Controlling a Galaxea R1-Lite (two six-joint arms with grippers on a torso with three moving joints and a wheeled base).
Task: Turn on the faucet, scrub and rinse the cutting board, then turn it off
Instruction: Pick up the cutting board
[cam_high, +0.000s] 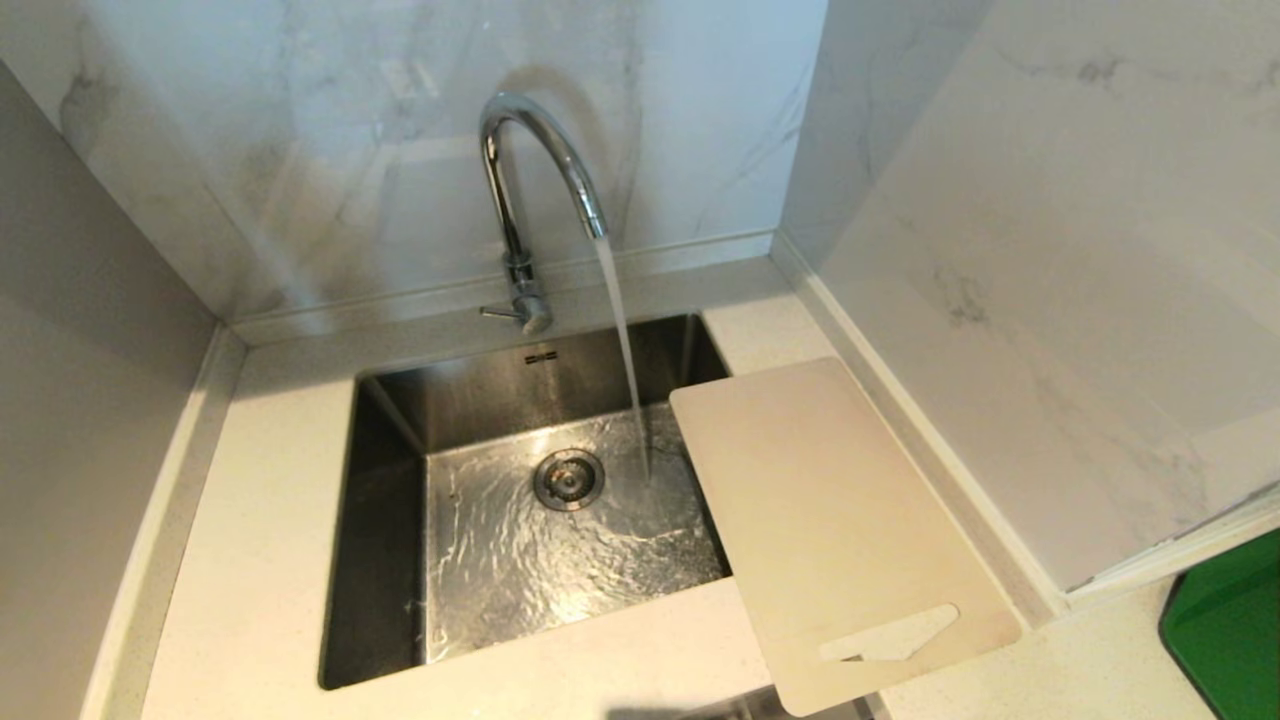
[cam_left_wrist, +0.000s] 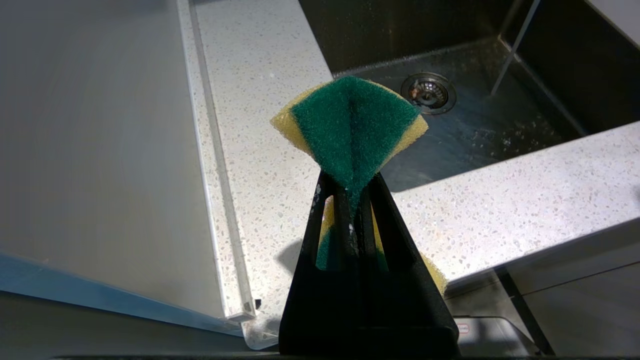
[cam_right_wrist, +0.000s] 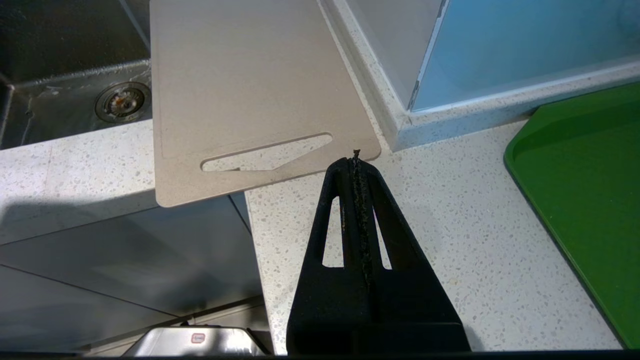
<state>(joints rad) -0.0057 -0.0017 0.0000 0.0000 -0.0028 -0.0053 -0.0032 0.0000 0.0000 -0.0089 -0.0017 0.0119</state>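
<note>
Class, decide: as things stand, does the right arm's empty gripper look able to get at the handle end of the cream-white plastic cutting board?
Probably yes. The right gripper, shut and empty, sits just short of the cream-white plastic cutting board, whose slotted end juts past the counter edge with nothing between them.

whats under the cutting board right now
The cutting board lies on the speckled countertop, one edge overhanging the sink and a corner past the counter front. Countertop shows through its handle slot; the rest beneath is covered.
</note>
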